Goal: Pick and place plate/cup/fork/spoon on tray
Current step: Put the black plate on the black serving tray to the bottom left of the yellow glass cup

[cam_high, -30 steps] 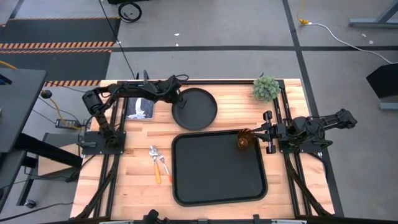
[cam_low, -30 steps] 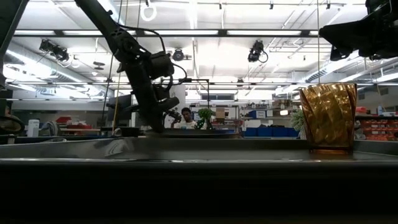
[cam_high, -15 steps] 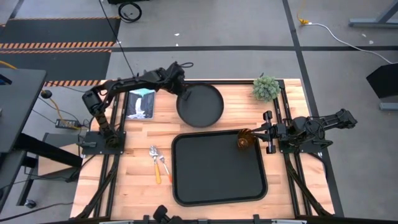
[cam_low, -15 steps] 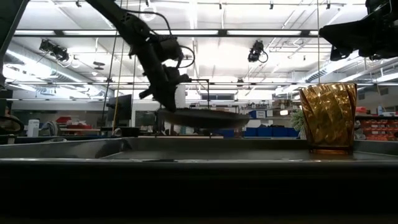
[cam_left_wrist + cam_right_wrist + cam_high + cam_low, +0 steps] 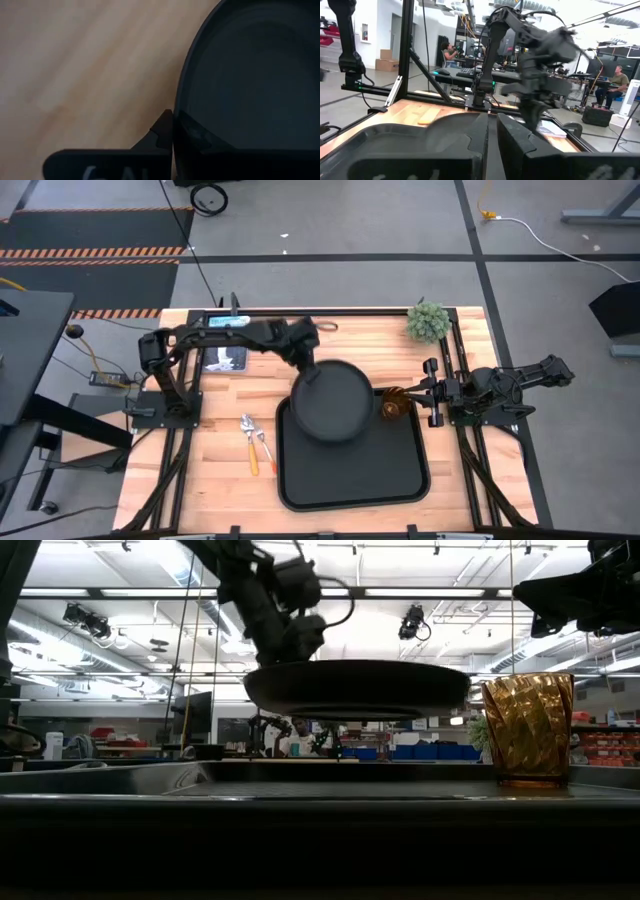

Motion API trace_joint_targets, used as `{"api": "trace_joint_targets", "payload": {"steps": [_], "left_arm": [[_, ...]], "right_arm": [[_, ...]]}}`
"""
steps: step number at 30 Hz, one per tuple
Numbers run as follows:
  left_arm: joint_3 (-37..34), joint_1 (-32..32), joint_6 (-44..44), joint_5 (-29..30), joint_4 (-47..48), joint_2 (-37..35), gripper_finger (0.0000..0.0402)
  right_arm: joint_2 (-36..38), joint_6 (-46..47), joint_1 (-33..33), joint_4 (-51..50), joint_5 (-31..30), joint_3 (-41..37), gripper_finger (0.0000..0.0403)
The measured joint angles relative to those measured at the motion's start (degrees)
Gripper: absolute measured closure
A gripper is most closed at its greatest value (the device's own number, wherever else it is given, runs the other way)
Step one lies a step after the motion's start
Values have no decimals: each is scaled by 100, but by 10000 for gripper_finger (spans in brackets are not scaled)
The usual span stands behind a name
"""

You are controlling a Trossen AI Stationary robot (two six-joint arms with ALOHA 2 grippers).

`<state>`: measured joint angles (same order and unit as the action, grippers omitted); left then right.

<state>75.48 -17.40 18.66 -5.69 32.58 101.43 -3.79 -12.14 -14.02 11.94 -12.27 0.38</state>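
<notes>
My left gripper [image 5: 305, 370] is shut on the round black plate [image 5: 335, 402], which hangs level above the far left part of the black tray [image 5: 400, 470]; the low view shows the plate [image 5: 357, 690] clear of the tray rim [image 5: 320, 802]. The amber cup [image 5: 393, 403] stands upright on the tray's far right corner and also shows in the low view [image 5: 527, 730]. My right gripper [image 5: 410, 393] is shut and empty, just right of the cup and higher than it. The fork and spoon [image 5: 256, 446] lie side by side on the table left of the tray. My left gripper pinches the plate's raised rim [image 5: 180, 112] on its far left side, one finger [image 5: 160, 132] outside the rim and one inside the plate. The fingers come from the table's far left, slanting down. The plate is lifted clear and level.
A small green potted plant [image 5: 427, 321] stands at the far right corner. A flat book or printed picture lies at the far left beside the left arm. People and benches show in the room beyond the table.
My left gripper has lifted the plate off the table's far side and carried it up, then toward the near edge and the right. The plate has stayed level and now hangs over the tray's far left part.
</notes>
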Motion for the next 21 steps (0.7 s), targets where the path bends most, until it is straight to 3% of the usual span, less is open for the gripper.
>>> {"api": "trace_joint_targets", "payload": {"steps": [10, 21], "left_arm": [[0, 1190, 963, 476, 1, 4, 390], [0, 1857, 1778, 557, -598, 891, 390]], "right_arm": [[-1, -2, 2, 0, 0, 0, 357], [0, 0, 2, 46, 0, 0, 357]]}}
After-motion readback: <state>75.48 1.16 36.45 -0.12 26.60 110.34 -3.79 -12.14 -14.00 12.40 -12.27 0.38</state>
